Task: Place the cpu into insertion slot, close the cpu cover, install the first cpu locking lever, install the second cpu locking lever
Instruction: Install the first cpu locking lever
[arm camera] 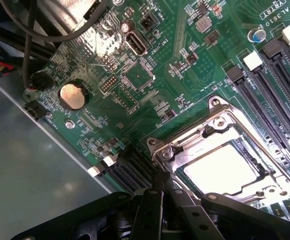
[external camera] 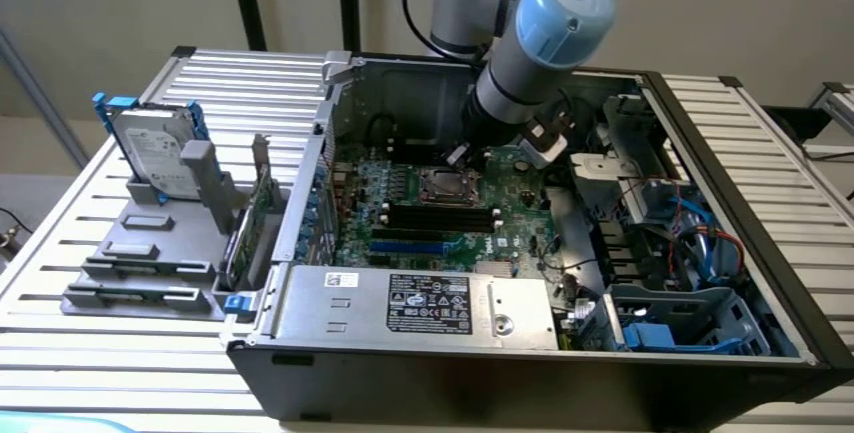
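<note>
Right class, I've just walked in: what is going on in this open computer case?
A robot arm reaches into an open computer case, with its gripper down at the corner of the insertion slot on the green motherboard. The cpu already sits in the socket, and the cpu cover lies closed around it.

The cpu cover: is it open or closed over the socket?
Closed: the cpu cover lies flat, framing the cpu seen through its window.

green motherboard [arm camera: 150, 65], silvery cpu cover [arm camera: 220, 135], prob. silver-grey cpu [arm camera: 220, 167]
</note>
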